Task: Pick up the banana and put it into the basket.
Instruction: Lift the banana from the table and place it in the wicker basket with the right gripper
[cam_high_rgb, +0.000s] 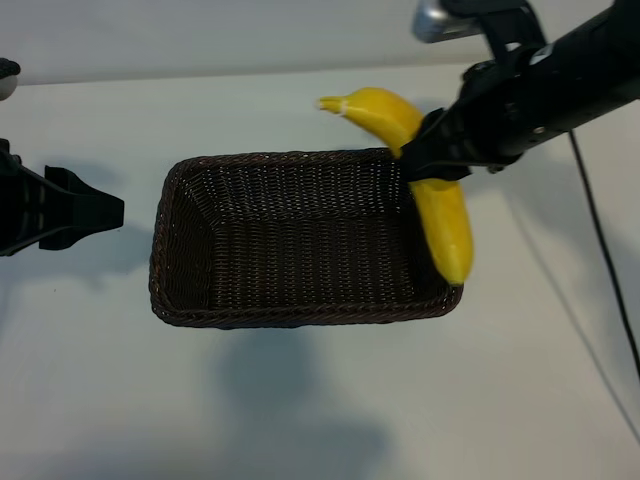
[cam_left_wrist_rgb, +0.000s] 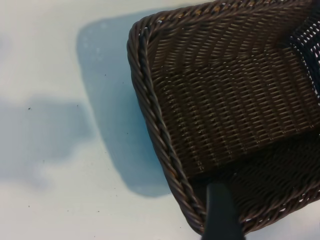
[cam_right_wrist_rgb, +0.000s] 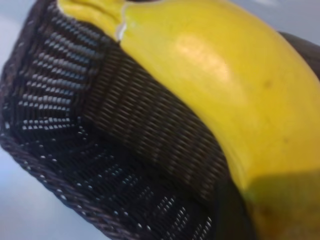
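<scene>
so my right gripper (cam_high_rgb: 432, 150) was clamped on the banana's (cam_high_rgb: 445, 222) middle, holding it above the basket's (cam_high_rgb: 190, 190) right edge to drop inside; my left gripper (cam_high_rgb: 95, 210) waited apart by its left edge.

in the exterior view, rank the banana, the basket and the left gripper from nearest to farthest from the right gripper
1. The banana: clamped in the right gripper, hanging over the basket's right end.
2. The basket: just below and to the left of that gripper.
3. The left gripper: farthest, beyond the basket's left end.
</scene>
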